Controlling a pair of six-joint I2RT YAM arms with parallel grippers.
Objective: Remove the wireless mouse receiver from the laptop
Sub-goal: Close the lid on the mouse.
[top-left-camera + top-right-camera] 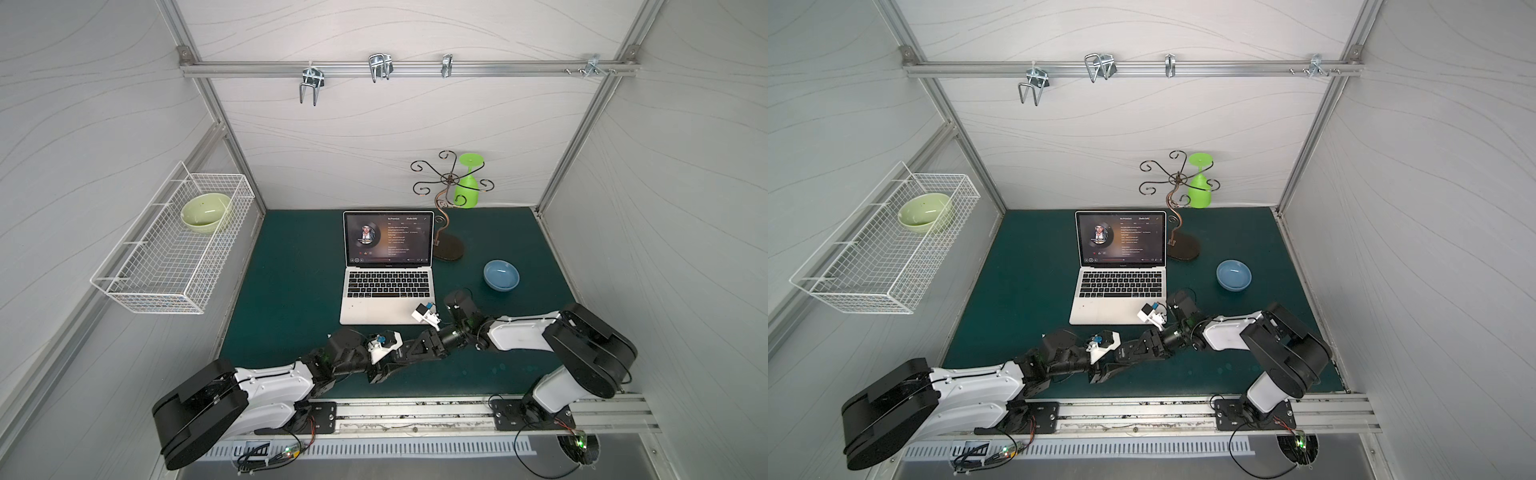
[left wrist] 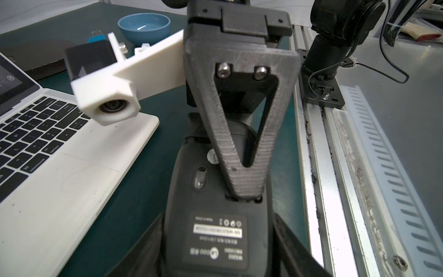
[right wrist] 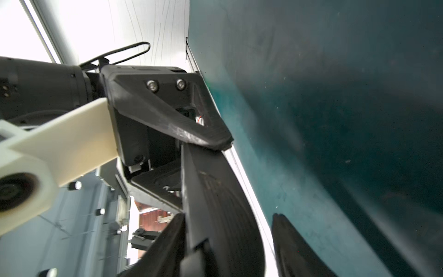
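The open silver laptop (image 1: 386,309) (image 1: 1117,309) sits mid-table, and its palm rest (image 2: 60,187) shows in the left wrist view. Just in front of it my left gripper (image 1: 384,370) (image 2: 217,215) is shut on a black computer mouse (image 2: 215,182), held underside up. My right gripper (image 1: 419,351) (image 3: 227,239) straddles the mouse's far end, open. One finger (image 2: 242,167) rests over a slot in the underside. The other finger (image 3: 290,244) stands apart from the mouse's curved back. The wireless mouse receiver cannot be made out in any view.
A blue bowl (image 1: 501,275) (image 1: 1234,275) stands right of the laptop. Behind it is a wire glass stand (image 1: 449,249) holding a green glass (image 1: 468,183). A white wire basket (image 1: 174,266) on the left wall holds a green bowl. An aluminium rail (image 2: 335,167) runs along the table's front.
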